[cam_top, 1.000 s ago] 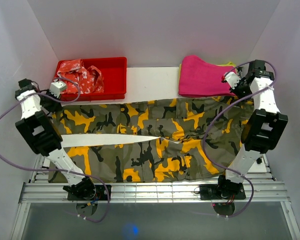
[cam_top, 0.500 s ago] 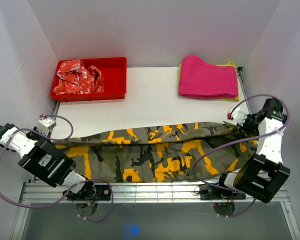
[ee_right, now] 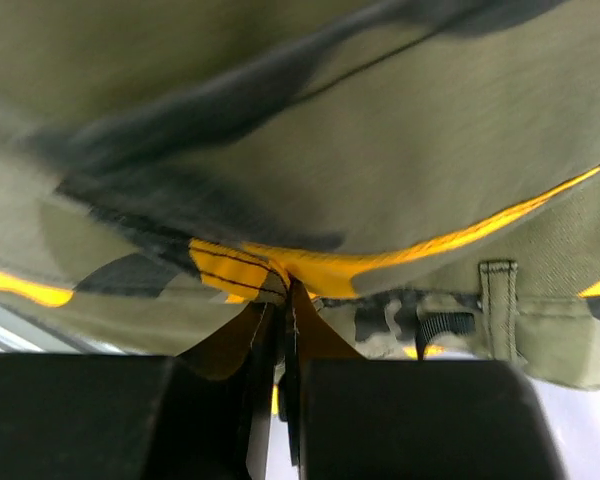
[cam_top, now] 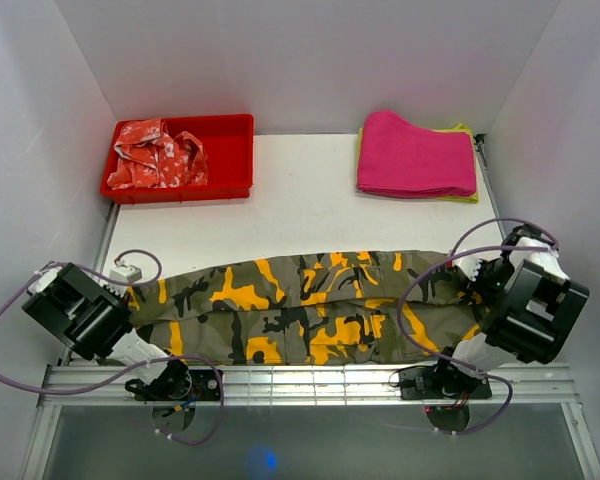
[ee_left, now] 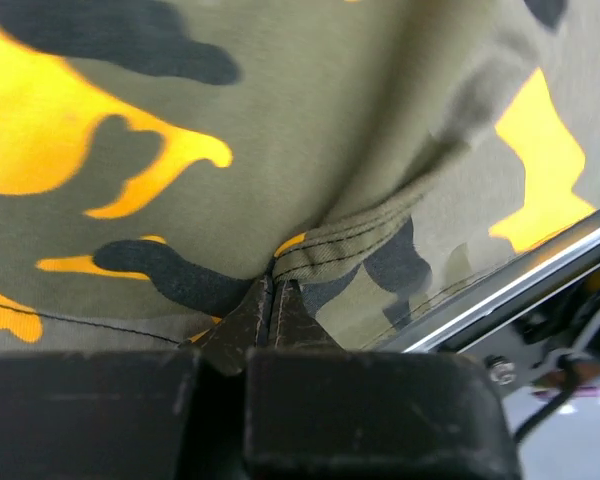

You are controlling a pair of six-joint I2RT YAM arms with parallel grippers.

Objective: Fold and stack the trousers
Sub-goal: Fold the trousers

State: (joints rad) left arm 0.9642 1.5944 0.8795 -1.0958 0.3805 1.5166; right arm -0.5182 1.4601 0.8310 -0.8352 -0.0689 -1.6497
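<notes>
The camouflage trousers (cam_top: 300, 305) lie folded lengthwise, one leg over the other, in a long band along the table's near edge. My left gripper (cam_top: 133, 278) is at their left end, shut on a hem edge; the wrist view shows the fingertips (ee_left: 272, 300) pinching the cloth (ee_left: 360, 235) next to the metal table rail. My right gripper (cam_top: 472, 278) is at their right end, shut on the waist edge; in its wrist view the jaws (ee_right: 285, 300) pinch an orange-yellow seam (ee_right: 230, 265) with a belt loop (ee_right: 498, 300) nearby.
A red tray (cam_top: 230, 160) at the back left holds a red-and-white patterned garment (cam_top: 160, 152). A folded pink cloth (cam_top: 415, 152) lies on a yellow one at the back right. White table (cam_top: 300, 210) shows between them and the trousers. A metal rail (cam_top: 310, 380) runs along the near edge.
Both grippers pulled the far edge of the spread trousers toward the near edge, laying the far leg over the near leg. Both arms have moved from the back to the front.
</notes>
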